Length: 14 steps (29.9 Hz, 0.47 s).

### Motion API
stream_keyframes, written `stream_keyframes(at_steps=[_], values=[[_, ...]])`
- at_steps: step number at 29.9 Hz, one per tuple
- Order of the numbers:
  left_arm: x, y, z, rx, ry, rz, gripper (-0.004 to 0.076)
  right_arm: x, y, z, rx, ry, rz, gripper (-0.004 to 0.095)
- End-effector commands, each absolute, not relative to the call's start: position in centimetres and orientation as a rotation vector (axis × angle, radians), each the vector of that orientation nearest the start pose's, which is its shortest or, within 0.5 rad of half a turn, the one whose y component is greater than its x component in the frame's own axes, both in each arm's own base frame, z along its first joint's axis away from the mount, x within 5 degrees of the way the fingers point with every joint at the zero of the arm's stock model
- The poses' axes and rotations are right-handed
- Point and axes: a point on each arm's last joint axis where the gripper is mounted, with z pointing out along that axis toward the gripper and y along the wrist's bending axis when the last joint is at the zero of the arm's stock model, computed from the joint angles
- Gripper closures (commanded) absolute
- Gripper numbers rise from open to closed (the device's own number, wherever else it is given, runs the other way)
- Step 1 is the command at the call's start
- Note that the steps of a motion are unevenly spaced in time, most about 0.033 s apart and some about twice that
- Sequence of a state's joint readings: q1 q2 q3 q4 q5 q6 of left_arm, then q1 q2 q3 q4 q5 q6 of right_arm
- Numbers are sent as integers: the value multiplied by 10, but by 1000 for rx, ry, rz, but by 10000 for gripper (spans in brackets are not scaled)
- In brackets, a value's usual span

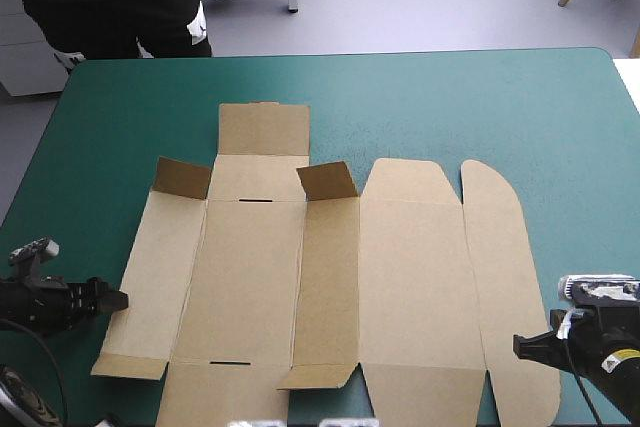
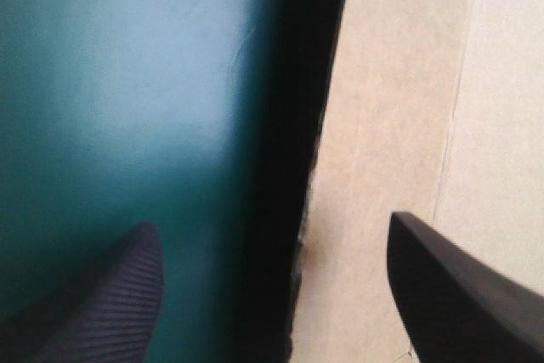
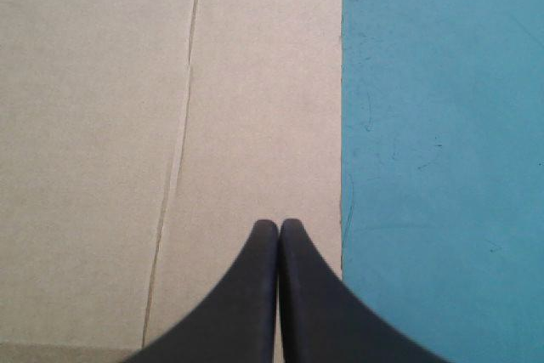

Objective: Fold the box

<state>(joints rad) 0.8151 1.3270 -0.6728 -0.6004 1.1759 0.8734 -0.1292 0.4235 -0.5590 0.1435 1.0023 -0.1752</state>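
From above, the box [image 1: 400, 287] lies flat and unfolded in the middle of the teal-green cover [image 1: 500, 97]; only two small flaps [image 1: 327, 180] at its far side stand up. The left gripper [image 1: 118, 299] is just beside the box's left edge, and the right gripper [image 1: 520, 345] is over its right panel, near the front. The left wrist view adds what the high view cannot show: the black fingers [image 2: 110, 295] stand wide apart and hold nothing, with the board's edge between them. The dark band along that edge is perhaps only shadow. In the right wrist view the fingers [image 3: 246, 295] are pressed together, empty, above the outer panel. I think the left gripper should take this edge and raise the wall along its crease, while the right one holds the sheet down.
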Motion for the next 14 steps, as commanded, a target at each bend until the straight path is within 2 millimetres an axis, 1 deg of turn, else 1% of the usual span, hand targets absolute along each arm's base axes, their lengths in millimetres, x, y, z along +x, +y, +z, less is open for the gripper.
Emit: stream_keyframes(at_steps=[1, 8, 14], values=[[172, 91, 219, -234, 2738, -712, 208, 68, 3, 298, -22, 2269, 26, 927], [185, 71, 212, -95, 2795, -761, 221, 68, 3, 298, -22, 2269, 26, 927], [188, 57, 213, -63, 2824, -820, 220, 68, 3, 298, -22, 2269, 26, 927]])
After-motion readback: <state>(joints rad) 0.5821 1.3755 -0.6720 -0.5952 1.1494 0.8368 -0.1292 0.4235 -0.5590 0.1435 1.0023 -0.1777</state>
